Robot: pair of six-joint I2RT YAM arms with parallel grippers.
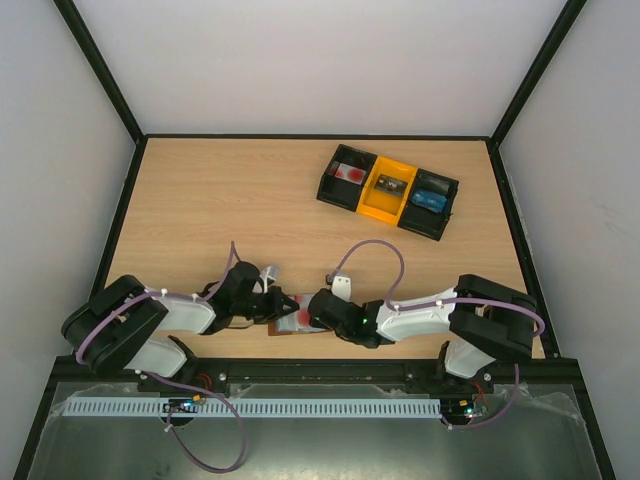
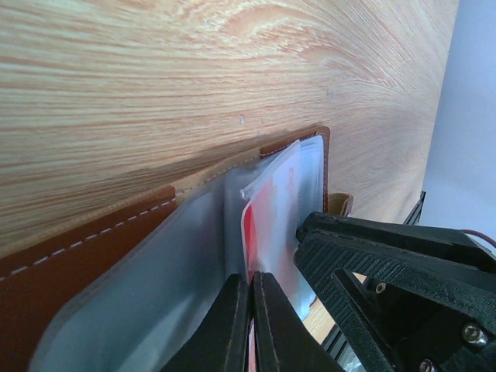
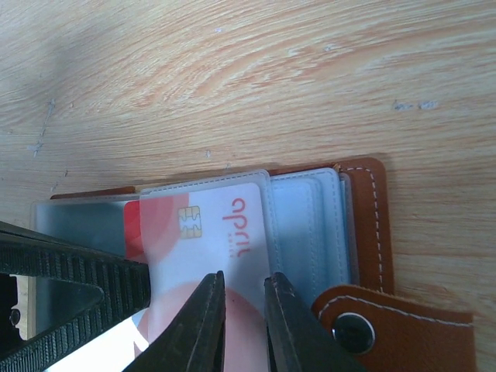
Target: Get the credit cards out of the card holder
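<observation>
Card holder (image 3: 364,225) lies open & flat on the table (image 3: 232,77), close to the near edge, right btwn my two pincers.

Progress, as I judge it: one red-white card's already in the tray's left bin. No loose card on the wood in the top view. One red-white chip card (image 3: 225,225) sits at the front clear sleeve; can't tell how far it's slid free. More pale sleeves (image 3: 310,217) are stacked behind it, contents not readable. So prob. part of the job is left.

My left pincer (image 2: 249,283) is clenched tight, tips meeting at that card's red edge. Whether they nip the card, the sleeve or nothing, can't tell. My right pincer (image 3: 244,280) has its jaws a narrow slit apart w/ tips down on the card face, nipping nothing as far as I see.

Room: cramped. Both pincers crowd the holder, nearly nose to nose, and the snap tab (image 3: 387,325) is just beside my right tip. Near edge is close behind me, so pull sideways or away. Plenty of bare wood farther out; the tray of bins (image 1: 378,210) is well apart, far right.
</observation>
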